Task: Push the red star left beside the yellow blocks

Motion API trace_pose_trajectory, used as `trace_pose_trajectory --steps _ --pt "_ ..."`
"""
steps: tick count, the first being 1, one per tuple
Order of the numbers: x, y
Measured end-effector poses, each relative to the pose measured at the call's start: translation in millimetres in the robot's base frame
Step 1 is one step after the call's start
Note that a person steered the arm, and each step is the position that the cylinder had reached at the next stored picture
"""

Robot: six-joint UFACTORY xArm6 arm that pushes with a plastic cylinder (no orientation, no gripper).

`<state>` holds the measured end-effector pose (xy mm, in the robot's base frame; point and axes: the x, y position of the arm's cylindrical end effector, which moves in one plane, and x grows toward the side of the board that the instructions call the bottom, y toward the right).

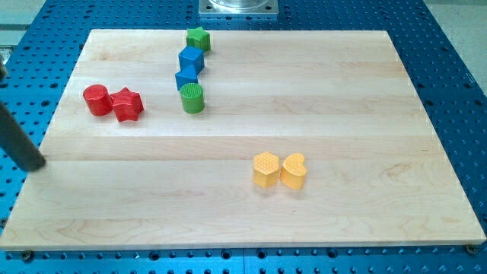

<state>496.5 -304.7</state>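
Note:
The red star [128,104] lies at the view's upper left of the wooden board, touching a red cylinder [97,100] on its left. The yellow hexagon [266,169] and yellow heart [294,170] sit side by side, touching, below and right of the board's centre. My rod enters from the view's left edge, and my tip [36,165] is at the board's left edge, well below and left of the red blocks and far left of the yellow blocks.
A column of blocks stands near the top centre: green star [198,38], blue cube [191,58], a second blue block [186,78], green cylinder [192,98]. The wooden board [243,213] rests on a blue perforated table. A metal mount [238,7] is at the top.

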Motion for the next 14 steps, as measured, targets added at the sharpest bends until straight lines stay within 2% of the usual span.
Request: trace_pose_trajectory --steps 1,2,3,4,6,7,8,9,10,11,13,14 --pt "-67.2 13.2" --pt "-157.5 40.2" --pt "-179.7 62.1" --pt "-166.8 98.1" --pt "-98.6 127.4" --pt "-78.1 154.5" --pt "-41.8 139.8" --pt "-12.3 94.1" --pt "-28.0 34.8" --pt "-9.0 55.0" --pt "5.4 160.3" --pt "3.1 127.1"
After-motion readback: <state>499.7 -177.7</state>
